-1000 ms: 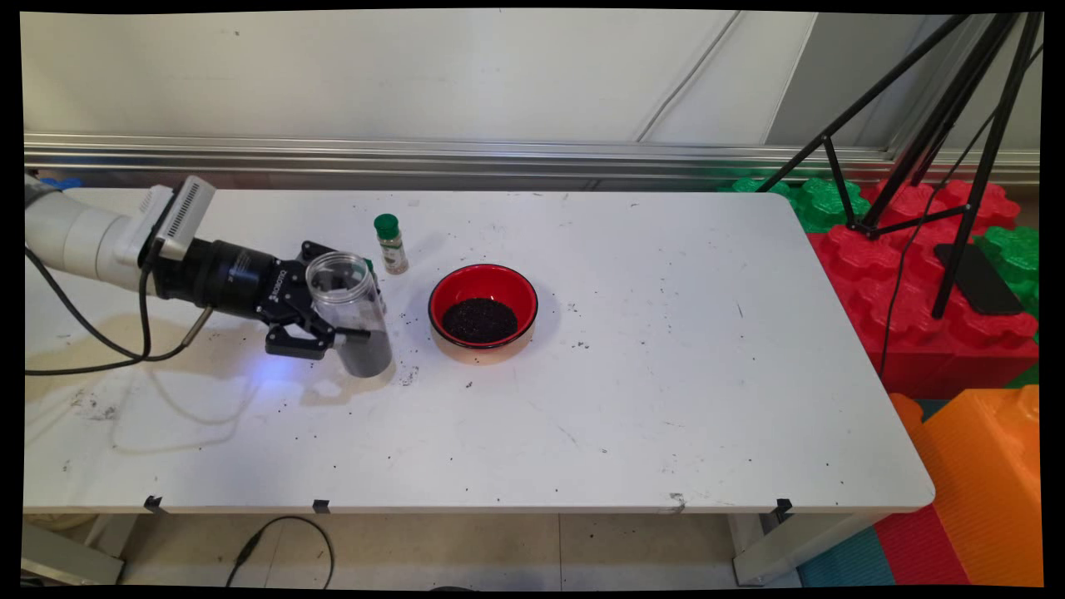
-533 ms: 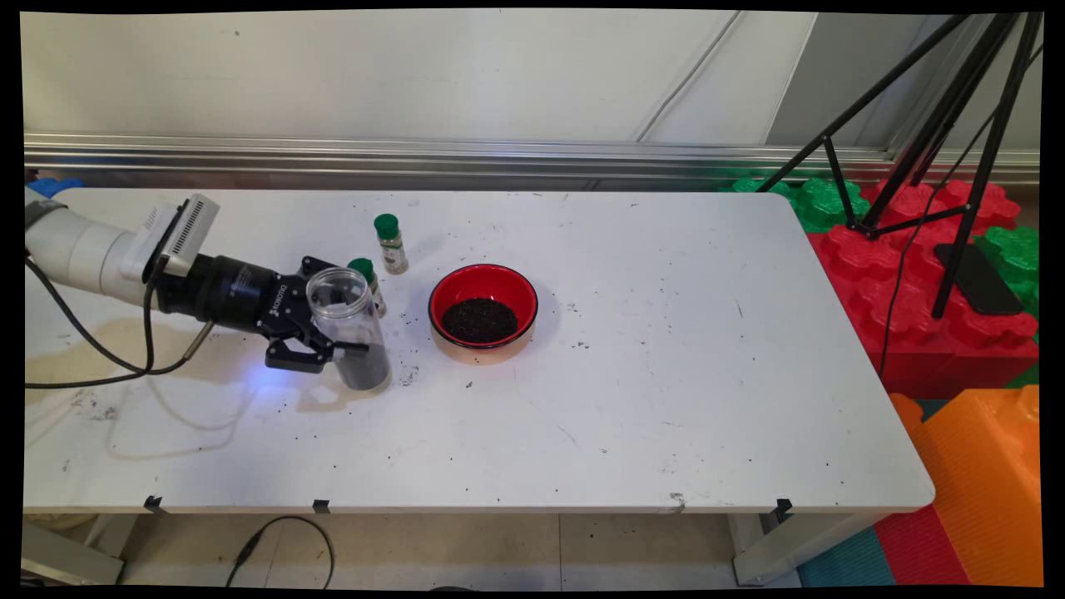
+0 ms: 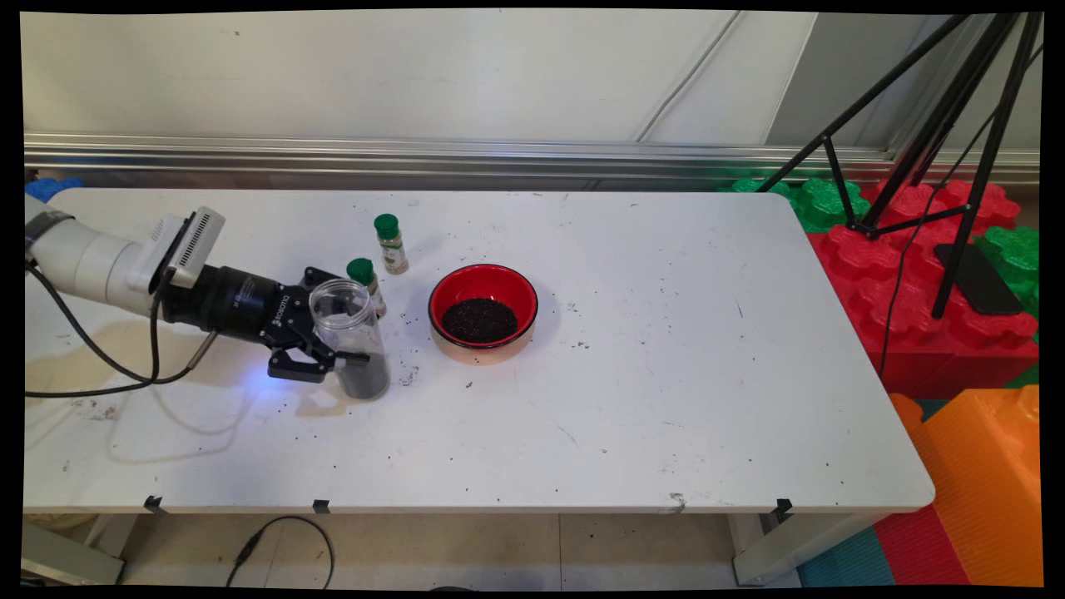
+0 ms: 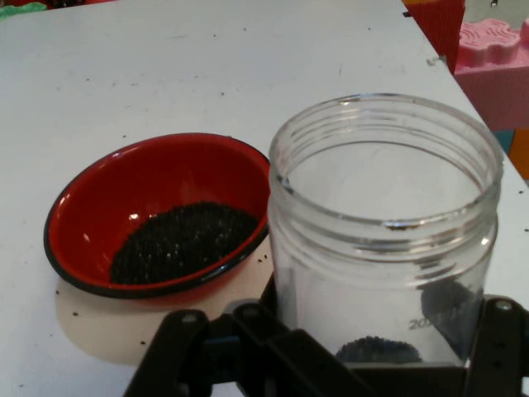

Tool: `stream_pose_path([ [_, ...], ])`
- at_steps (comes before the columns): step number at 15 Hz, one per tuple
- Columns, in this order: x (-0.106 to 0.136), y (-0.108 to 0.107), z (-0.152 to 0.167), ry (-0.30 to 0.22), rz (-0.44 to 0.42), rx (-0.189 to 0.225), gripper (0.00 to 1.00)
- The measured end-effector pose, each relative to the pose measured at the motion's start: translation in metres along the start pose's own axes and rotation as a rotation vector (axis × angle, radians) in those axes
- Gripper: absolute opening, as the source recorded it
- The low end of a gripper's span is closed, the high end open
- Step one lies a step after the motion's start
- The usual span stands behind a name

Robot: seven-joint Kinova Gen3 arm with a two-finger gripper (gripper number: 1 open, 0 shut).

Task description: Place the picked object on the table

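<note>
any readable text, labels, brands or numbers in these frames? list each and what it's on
"ROBOTIQ": white lettering on the gripper body, main view; small, only just legible.
"202": embossed digits low on the clear jar, hand view; the linkage cuts off the rest.
Label on the far spice bottle: too small to read.
Label on the near spice bottle: mostly hidden, unreadable.
Red bowl: no text.

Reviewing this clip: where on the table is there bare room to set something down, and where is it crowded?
Bare: the table right of the red bowl, and the near strip along the front edge. Crowded: the left-centre, where the hand grips the clear jar beside two green-capped spice bottles and the bowl.
</note>
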Motion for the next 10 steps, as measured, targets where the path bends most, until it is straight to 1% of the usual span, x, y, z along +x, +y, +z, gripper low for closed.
stream_pose_path([
  [6, -0.0049, 0.0022, 0.0031, -0.005, -0.001, -0.004, 0.00],
  [7, -0.0053, 0.0024, 0.0034, -0.005, -0.001, -0.005, 1.00],
  [10, -0.0067, 0.0031, 0.0035, -0.005, -0.003, -0.007, 1.00],
])
